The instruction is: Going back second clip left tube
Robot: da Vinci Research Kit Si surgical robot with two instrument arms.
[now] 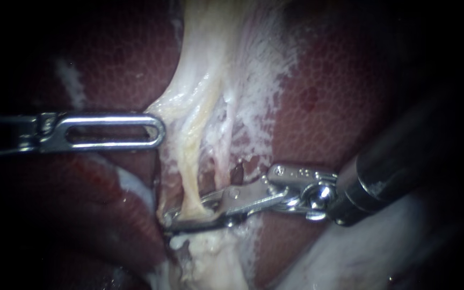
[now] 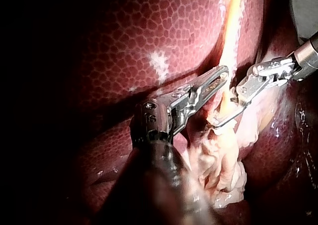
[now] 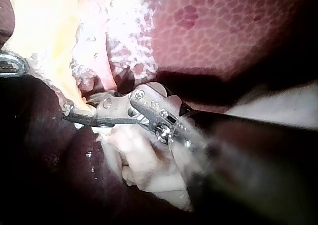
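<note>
My right instrument (image 1: 191, 215) comes in from the right, low over the liver (image 1: 339, 86). Its thin jaws lie close together across the foot of the yellow left tube (image 1: 191, 161), which flares where they pinch it. I cannot tell a clip apart from the jaws. The right wrist view shows those jaws (image 3: 79, 113) on the tube's base, and the left wrist view shows them (image 2: 226, 118) under the yellow tube (image 2: 231, 31). My left instrument (image 1: 159, 131), with a slotted jaw, reaches in from the left, shut on the edge of the pale tissue (image 1: 170, 115). It shows beside the tube (image 2: 221, 76).
White fibrous tissue (image 1: 253, 75) fans out right of the tube, with a second pale strand (image 1: 226, 123) in it. Below the right jaws lies a ragged pale lump of tissue (image 1: 210, 258). Dark red liver (image 1: 108, 53) rises on both sides of the cleft.
</note>
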